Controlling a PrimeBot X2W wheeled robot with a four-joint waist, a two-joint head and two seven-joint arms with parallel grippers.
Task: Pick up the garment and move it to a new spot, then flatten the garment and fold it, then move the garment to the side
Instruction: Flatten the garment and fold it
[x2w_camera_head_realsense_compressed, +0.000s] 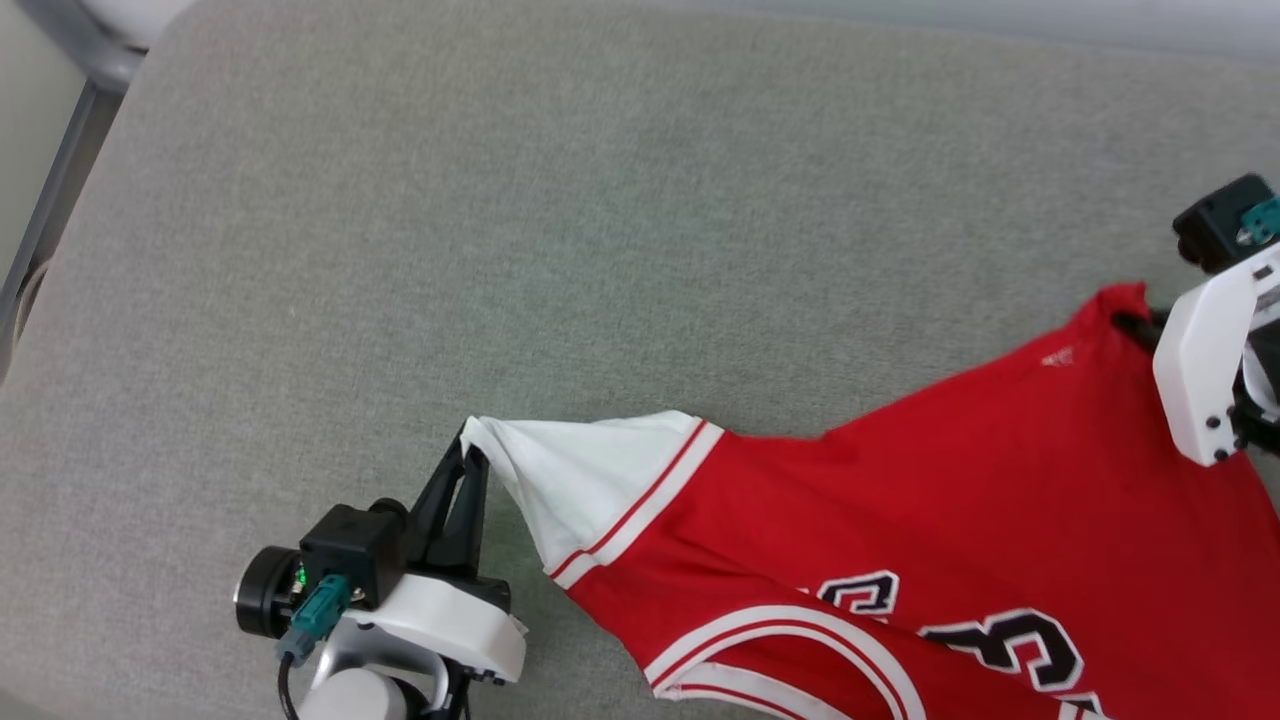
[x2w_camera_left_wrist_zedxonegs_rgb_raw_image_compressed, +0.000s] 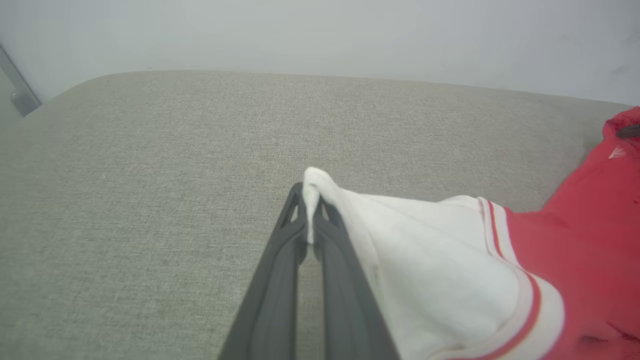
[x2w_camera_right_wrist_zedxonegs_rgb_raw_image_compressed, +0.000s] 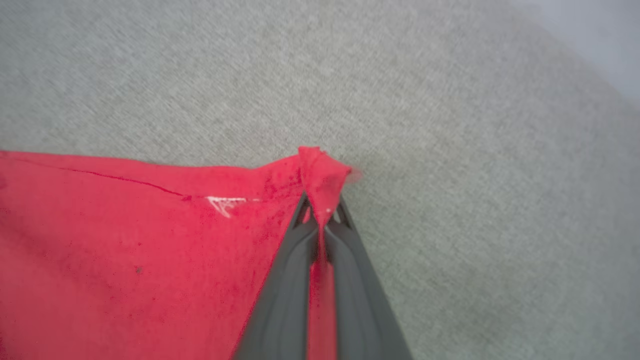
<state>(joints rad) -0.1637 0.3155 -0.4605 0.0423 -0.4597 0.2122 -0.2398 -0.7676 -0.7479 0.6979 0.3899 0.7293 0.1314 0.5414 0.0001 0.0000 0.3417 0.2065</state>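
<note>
The red jersey T-shirt with white short sleeves (x2w_camera_head_realsense_compressed: 950, 480) lies spread across the near right part of a grey woven fabric-covered padded surface (x2w_camera_head_realsense_compressed: 640, 200), running past the lower and right edges of the head view. Whether that surface is a cushion or a mattress I cannot tell.

The left pincer (x2w_camera_head_realsense_compressed: 470, 450) is clamped on the outer tip of one white sleeve (x2w_camera_head_realsense_compressed: 580, 470), its two dark fingers pressed together with a fold of white cloth between them, plain in the left wrist view (x2w_camera_left_wrist_zedxonegs_rgb_raw_image_compressed: 310, 200). The sleeve is drawn out to a point towards the left, its red-and-white striped trim (x2w_camera_head_realsense_compressed: 640, 505) marking where it joins the red body.

The right pincer (x2w_camera_head_realsense_compressed: 1135, 325) is closed on a red corner of the hem at the far right; the right wrist view shows the cloth bunched up between its fingertips (x2w_camera_right_wrist_zedxonegs_rgb_raw_image_compressed: 322, 210). A small white logo (x2w_camera_head_realsense_compressed: 1058, 355) sits on the hem just beside that grip.

The black, white-outlined number print (x2w_camera_head_realsense_compressed: 1000, 630) shows near the bottom edge, partly cut off.
</note>
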